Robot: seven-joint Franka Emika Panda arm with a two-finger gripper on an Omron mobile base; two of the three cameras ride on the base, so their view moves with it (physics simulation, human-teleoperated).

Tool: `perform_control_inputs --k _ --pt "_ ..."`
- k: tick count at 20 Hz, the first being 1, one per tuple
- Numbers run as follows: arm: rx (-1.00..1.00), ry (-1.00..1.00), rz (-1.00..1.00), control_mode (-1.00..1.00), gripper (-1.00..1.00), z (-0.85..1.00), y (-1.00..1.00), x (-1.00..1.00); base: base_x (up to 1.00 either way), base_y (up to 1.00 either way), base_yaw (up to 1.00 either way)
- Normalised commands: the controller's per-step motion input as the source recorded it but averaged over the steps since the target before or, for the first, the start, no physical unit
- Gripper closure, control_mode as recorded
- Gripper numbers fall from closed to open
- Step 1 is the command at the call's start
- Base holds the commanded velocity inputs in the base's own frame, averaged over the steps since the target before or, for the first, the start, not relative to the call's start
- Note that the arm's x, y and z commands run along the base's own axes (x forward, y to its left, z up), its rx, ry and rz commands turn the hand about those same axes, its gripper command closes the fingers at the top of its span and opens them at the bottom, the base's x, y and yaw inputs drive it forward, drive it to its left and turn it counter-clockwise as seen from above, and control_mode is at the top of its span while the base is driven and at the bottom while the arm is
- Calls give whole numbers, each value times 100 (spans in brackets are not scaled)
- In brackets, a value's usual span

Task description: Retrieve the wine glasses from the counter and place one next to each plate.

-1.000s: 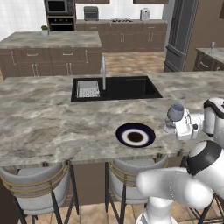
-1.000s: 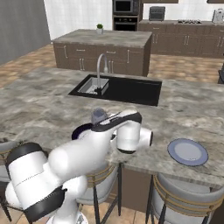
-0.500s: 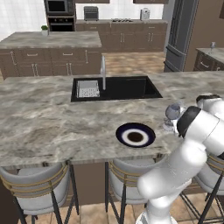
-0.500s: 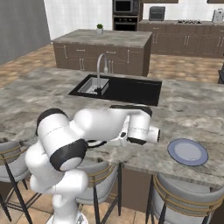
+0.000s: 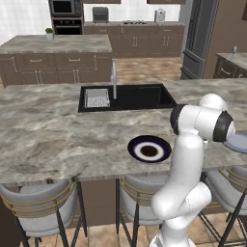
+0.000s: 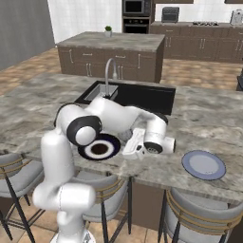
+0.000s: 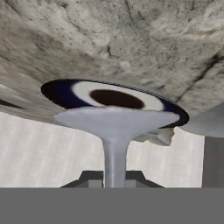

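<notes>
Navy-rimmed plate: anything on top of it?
Nothing rests on the navy-rimmed plate; its white ring and dark centre show bare. In the hand view, the wine glass foot, held by the gripper, covers its near rim.

Left base view. White arm [image 5: 190, 159] rises from lower right, elbow bent over the near edge of the stone-topped island surface [image 5: 58, 140]. Navy-rimmed plate [image 5: 149, 148] with white ring and dark centre lies flat on the surface, just left of the arm. Pale blue-grey plate [image 5: 240, 143] at right edge, partly hidden behind the arm's dark joint. Black sink [image 5: 125, 96] with faucet [image 5: 114, 79] set into the surface further back. Grey stools [image 5: 41, 202] stand below the near edge. Small stemmed glass [image 5: 235, 49] on the far-right counter; detail too small to tell.
</notes>
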Motion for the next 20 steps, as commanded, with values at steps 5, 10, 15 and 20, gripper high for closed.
perform_control_inputs --k 5,10,15,20 --pt "1 11 0 -100 100 -29 0 43 0 0 0" --pt "0 0 0 -100 100 -26 0 33 0 0 0" --pt "0 -14 0 -100 100 -22 0 14 0 0 0" --pt "-2 -16 -1 -100 100 -18 0 11 0 0 0"
